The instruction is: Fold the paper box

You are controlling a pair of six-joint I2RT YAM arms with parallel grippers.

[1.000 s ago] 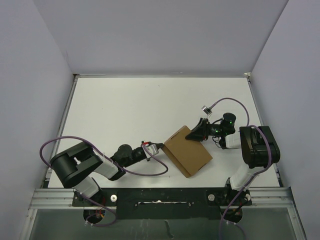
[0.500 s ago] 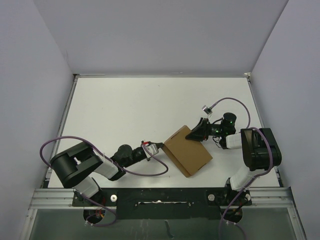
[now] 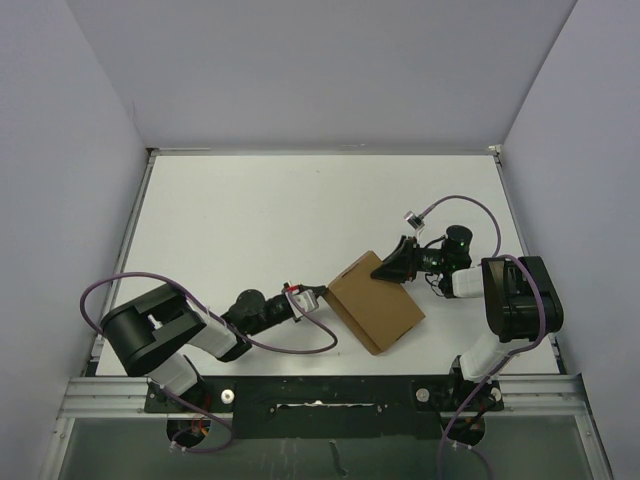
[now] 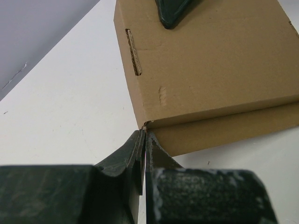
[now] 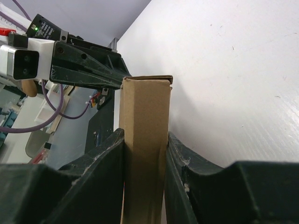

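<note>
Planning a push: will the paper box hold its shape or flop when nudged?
Probably stiff: the paper box is folded into a thin slab, and its edge looks straight where the right hand clamps it. Likely light, since it appears to be thin hollow cardboard. It may slide easily on the smooth white table rather than roll.

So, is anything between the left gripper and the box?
Nothing visible. The left gripper, shut, has its tips right at a corner of the box. The right gripper clamps the box's far edge.
</note>
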